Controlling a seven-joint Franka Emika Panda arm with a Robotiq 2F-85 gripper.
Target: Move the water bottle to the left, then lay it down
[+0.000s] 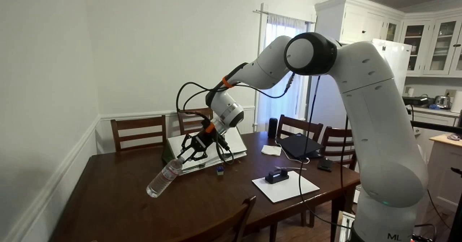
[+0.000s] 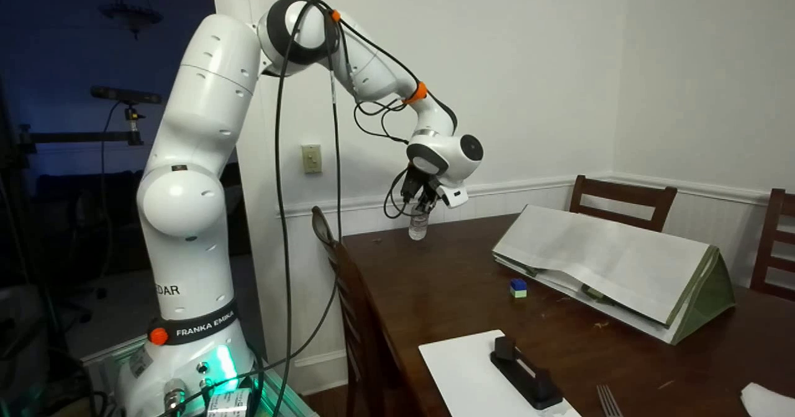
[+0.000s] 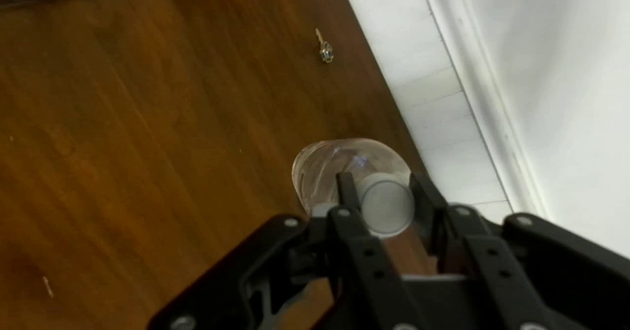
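Remotely, I noted the arm (image 1: 310,54) arched over the table (image 1: 119,195), its end effector (image 3: 384,192) slanting downward, clamped on the capped top of the water bottle (image 1: 165,177), which was held tilted over that table.

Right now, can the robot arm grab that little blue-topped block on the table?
Probably not yet: the gripper is closed on the water bottle, which would have to be set down first. The block itself looks uncovered in both exterior views.
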